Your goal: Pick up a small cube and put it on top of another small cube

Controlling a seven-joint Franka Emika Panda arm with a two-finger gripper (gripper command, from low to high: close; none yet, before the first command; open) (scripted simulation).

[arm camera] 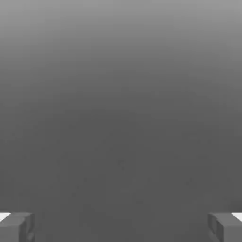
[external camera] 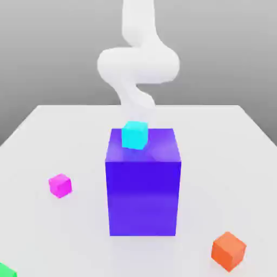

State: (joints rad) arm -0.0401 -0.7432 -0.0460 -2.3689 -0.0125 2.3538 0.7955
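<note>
- On the pale table [external camera: 216, 140], toward the exterior view's left, the small magenta cube [external camera: 60, 185] rests well apart from the big blue-purple block [external camera: 143, 197] — a badly judged reach could miss it or shove it away.
- Above, the robot arm [external camera: 138, 65] stands beyond the block; a low, direct sweep toward the cube risks clipping the block's tall side.
- At the hand, the gripper [arm camera: 121, 227] has its 2 fingers spread wide, nothing between them — closing off-center could tip or squeeze out the angled cube.
- Over the block's top, the cyan cube [external camera: 134, 135] sits tilted, contact uncertain; a brush from the arm could knock it down.
- Among the other 3 cubes — cyan, orange [external camera: 228, 251] and green [external camera: 6, 270] — a poorly aligned release could topple the stack.
</note>
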